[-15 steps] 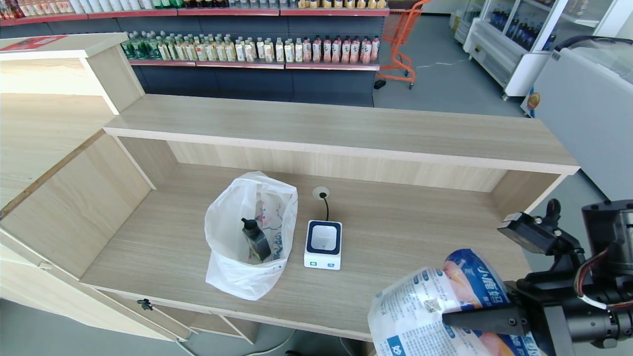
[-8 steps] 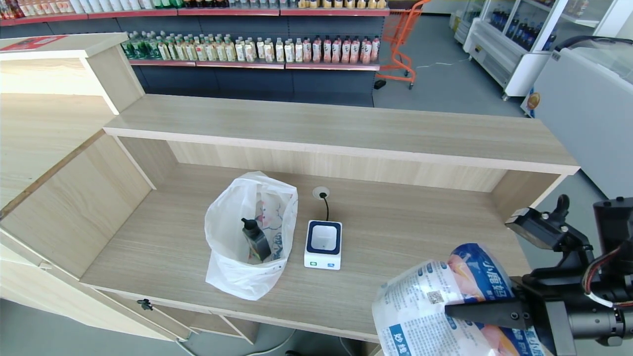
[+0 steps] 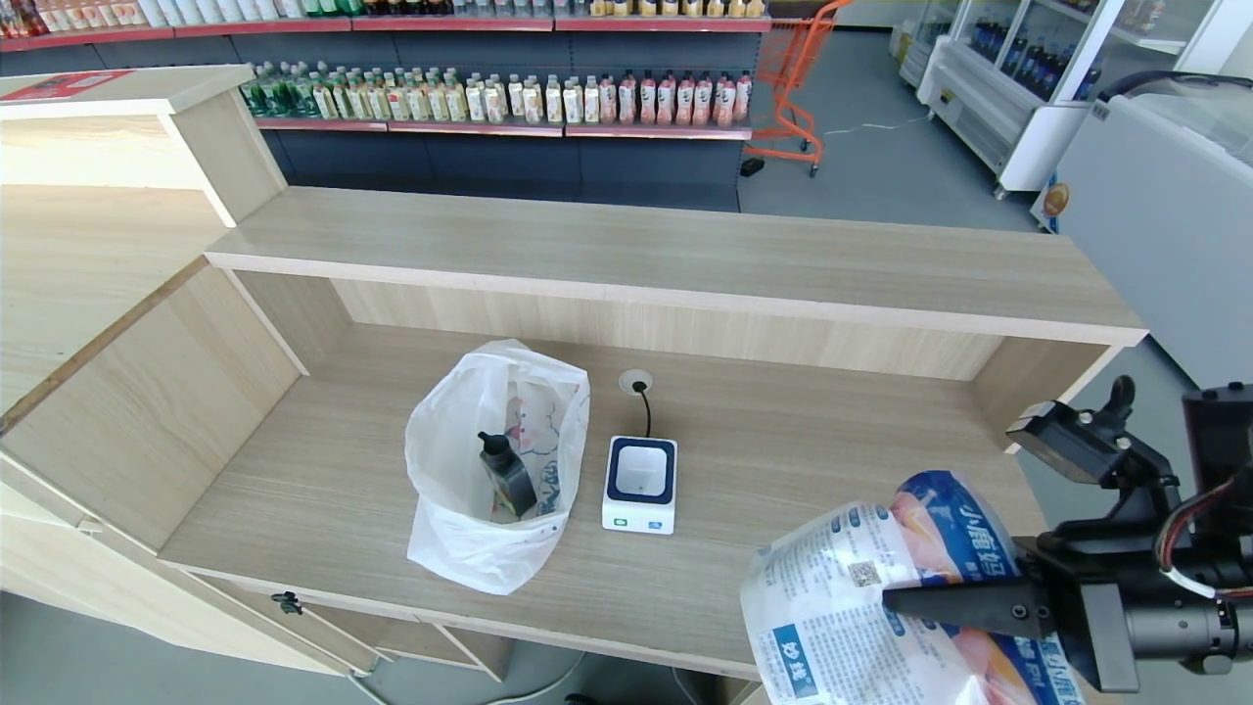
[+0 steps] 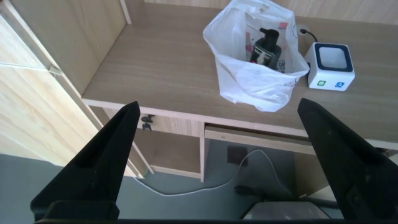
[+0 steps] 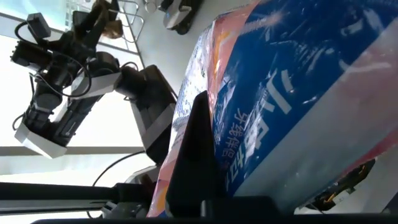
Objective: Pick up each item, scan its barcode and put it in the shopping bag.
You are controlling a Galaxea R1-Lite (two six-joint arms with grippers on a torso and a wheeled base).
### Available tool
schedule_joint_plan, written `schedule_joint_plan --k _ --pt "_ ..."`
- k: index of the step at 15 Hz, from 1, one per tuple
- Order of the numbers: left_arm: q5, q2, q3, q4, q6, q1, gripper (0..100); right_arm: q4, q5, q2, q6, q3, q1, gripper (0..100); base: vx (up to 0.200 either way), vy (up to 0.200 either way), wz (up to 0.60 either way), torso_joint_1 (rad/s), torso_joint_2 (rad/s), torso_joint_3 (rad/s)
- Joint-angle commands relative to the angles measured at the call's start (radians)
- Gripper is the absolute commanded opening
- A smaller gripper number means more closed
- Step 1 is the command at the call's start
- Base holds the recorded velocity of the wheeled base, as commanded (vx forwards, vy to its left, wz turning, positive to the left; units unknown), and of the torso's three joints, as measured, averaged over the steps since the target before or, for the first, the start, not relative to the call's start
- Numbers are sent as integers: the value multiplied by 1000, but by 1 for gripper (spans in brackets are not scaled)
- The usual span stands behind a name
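A white plastic shopping bag (image 3: 489, 470) stands open on the wooden counter, with a dark pump bottle (image 3: 506, 475) upright inside it. Just right of it sits a white scanner (image 3: 640, 483) with a dark blue top, its cable running to a hole behind. My right gripper (image 3: 915, 612) is shut on a blue, white and pink snack packet (image 3: 852, 597), held over the counter's front right corner, well right of the scanner. The packet (image 5: 298, 93) lies against a black finger (image 5: 196, 149). My left gripper (image 4: 217, 168) is open, higher than and in front of the counter, bag (image 4: 258, 59) and scanner (image 4: 333, 65) beyond it.
The counter (image 3: 783, 460) is a recessed desk with a raised ledge (image 3: 685, 255) behind and side walls left and right. A drawer (image 4: 249, 134) sits under its front edge. Store shelves of bottles (image 3: 489, 98) and freezers (image 3: 1155, 196) stand farther off.
My right gripper has drifted a little to the right with the snack packet still held. The shopping bag, bottle and scanner have not moved.
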Motion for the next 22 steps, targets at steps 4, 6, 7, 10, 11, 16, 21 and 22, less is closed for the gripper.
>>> schedule_joint_plan --k 4,6,7,10,11,16,21,22 --pt "0 0 0 0 0 0 100 5 -352 -62 -140 16 -10 0 0 0 0 0 0 0" --pt "0 0 0 0 0 0 100 0 -554 -85 -244 13 -49 0 0 0 0 0 0 0" --pt "0 0 0 0 0 0 100 0 -614 -109 -322 7 -75 0 0 0 0 0 0 0" --pt "0 0 0 0 0 0 100 5 -724 -157 -457 22 -81 0 0 0 0 0 0 0" --pt "0 0 0 0 0 0 100 2 -731 -178 -473 51 -81 0 0 0 0 0 0 0" --pt "0 0 0 0 5 0 100 2 -729 -203 -473 100 -85 0 0 0 0 0 0 0" --pt "0 0 0 0 0 0 100 2 -666 -220 -434 125 -84 0 0 80 0 -1 1 1" --pt "0 0 0 0 -2 0 100 2 -638 -224 -411 125 -84 0 0 200 0 17 2 2"
